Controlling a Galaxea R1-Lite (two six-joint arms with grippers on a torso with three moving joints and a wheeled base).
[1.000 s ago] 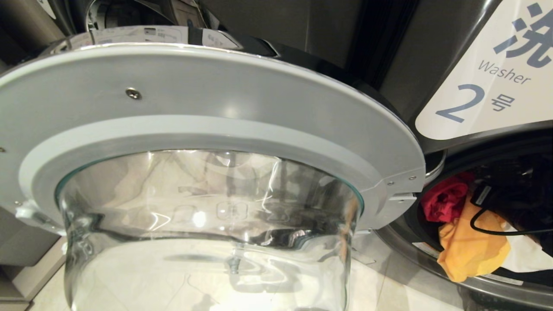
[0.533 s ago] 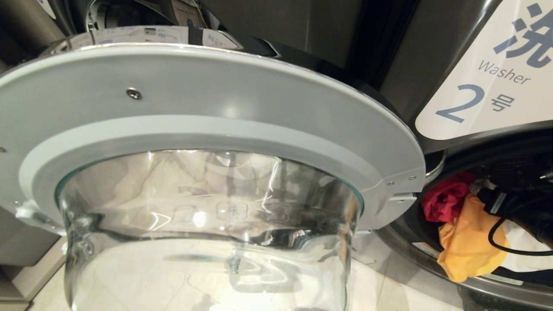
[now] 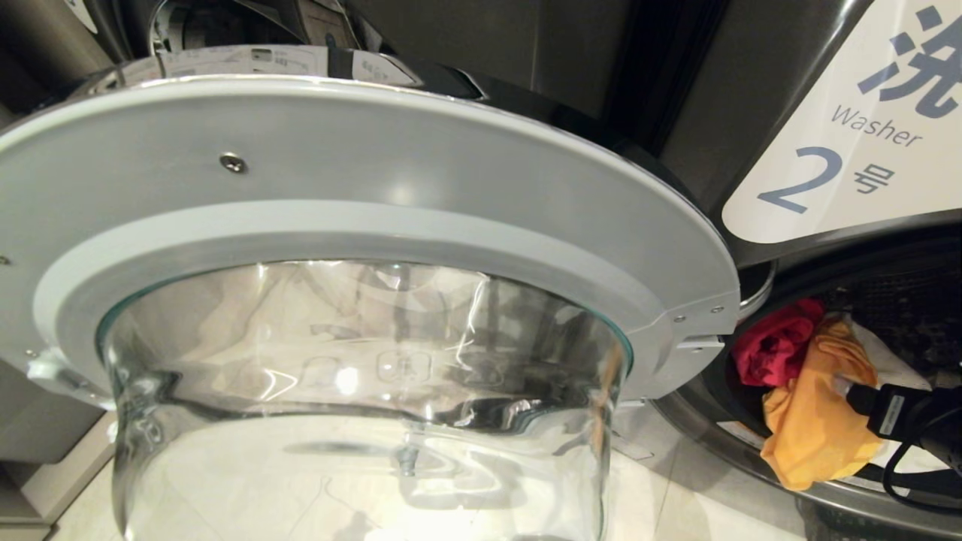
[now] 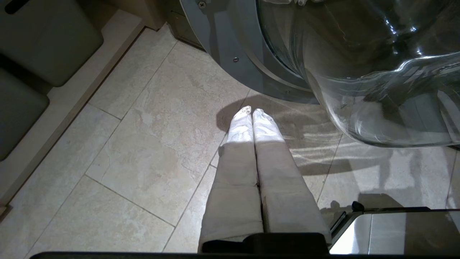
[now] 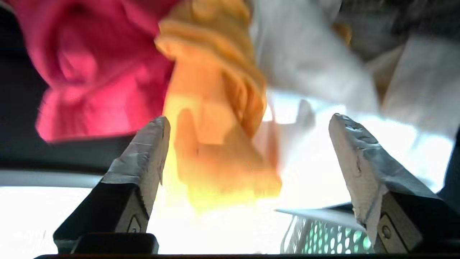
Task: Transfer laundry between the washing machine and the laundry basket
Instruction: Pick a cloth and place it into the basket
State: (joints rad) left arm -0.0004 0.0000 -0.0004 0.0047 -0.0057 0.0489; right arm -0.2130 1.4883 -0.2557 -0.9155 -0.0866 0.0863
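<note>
Head view — the washing machine (image 3: 819, 105), labelled 2, is standing with its door (image 3: 361, 248) swung wide open across most of the frame, which is leaving the drum mouth free for reaching in. The laundry is lying heaped at the drum's lip: a red-pink garment (image 3: 774, 349) behind, an orange garment (image 3: 815, 421) draping over the edge, a white garment (image 3: 887, 361) beside it. The right gripper (image 5: 248, 144) is facing this heap with its fingers spread wide and nothing between them, the orange cloth lying just ahead of the gap; in my judgement it is lining up for a grasp. The laundry basket (image 5: 320, 237) is showing only as a green perforated corner near that gripper. The left gripper (image 4: 253, 115) is hanging over the floor tiles (image 4: 136, 144) beside the door, fingers pressed together, idle.

Change from the earlier frames — the right arm's black wrist is sitting lower, having moved from in front of the drum's dark interior down to beside the orange cloth, so more of the white garment is showing.
</note>
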